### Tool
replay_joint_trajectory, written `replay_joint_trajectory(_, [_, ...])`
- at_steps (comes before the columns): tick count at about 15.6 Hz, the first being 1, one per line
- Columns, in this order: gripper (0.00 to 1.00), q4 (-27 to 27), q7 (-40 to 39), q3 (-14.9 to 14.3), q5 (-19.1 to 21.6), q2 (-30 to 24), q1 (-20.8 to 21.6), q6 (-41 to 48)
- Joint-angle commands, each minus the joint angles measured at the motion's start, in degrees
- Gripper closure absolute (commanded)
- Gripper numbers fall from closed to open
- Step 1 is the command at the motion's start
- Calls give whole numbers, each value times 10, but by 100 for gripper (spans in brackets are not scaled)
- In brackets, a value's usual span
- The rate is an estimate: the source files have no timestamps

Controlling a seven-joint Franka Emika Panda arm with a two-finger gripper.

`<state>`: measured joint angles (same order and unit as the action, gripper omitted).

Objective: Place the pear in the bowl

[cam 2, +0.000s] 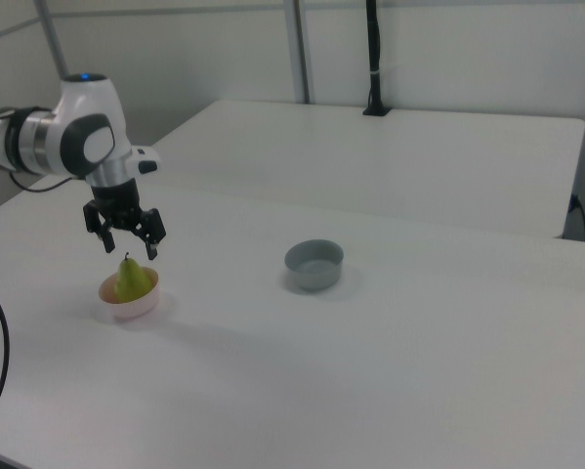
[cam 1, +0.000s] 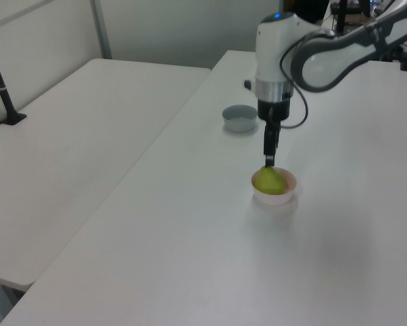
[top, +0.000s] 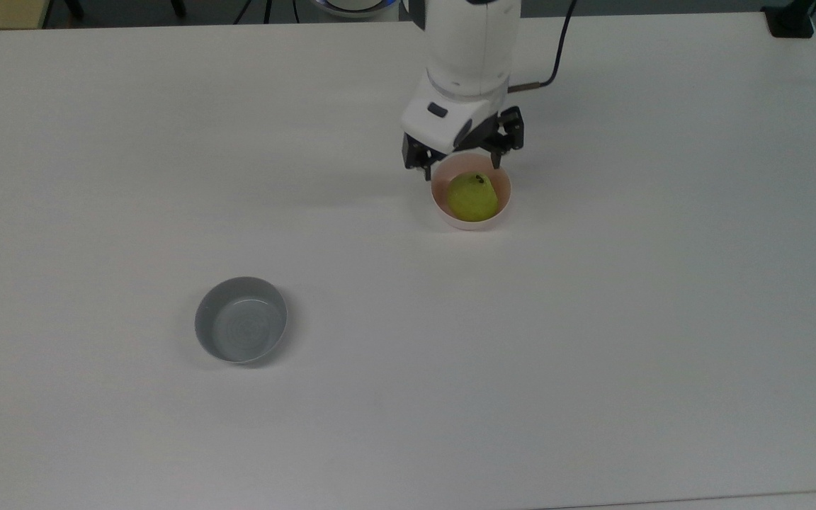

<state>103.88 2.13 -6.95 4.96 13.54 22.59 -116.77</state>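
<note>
Pear (top: 473, 197) in pink bowl (top: 450, 212), below the spread jaws, untouched.

Yellow-green pear (top: 472, 197) upright inside pale pink bowl (top: 442, 207), stem up.

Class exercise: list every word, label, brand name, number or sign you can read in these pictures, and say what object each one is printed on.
There is none to read.
The small yellow-green pear, the pale pink bowl holding it, the grey bowl, the white table and the white robot arm with its open black gripper are all plain.
</note>
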Motion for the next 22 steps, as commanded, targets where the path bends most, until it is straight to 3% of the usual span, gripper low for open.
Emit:
replay_joint_trajectory(1, [0, -32, 19, 0, -34, -54, -29, 101])
replay_joint_trajectory(7, [0, -53, 19, 0, -44, -126, -101, 159])
replay_joint_trajectory(13, [0, -78, 3, -1, -67, -154, -170, 216])
replay_joint_trajectory(22, [0, -102, -151, 1, -59, -141, -239, 192])
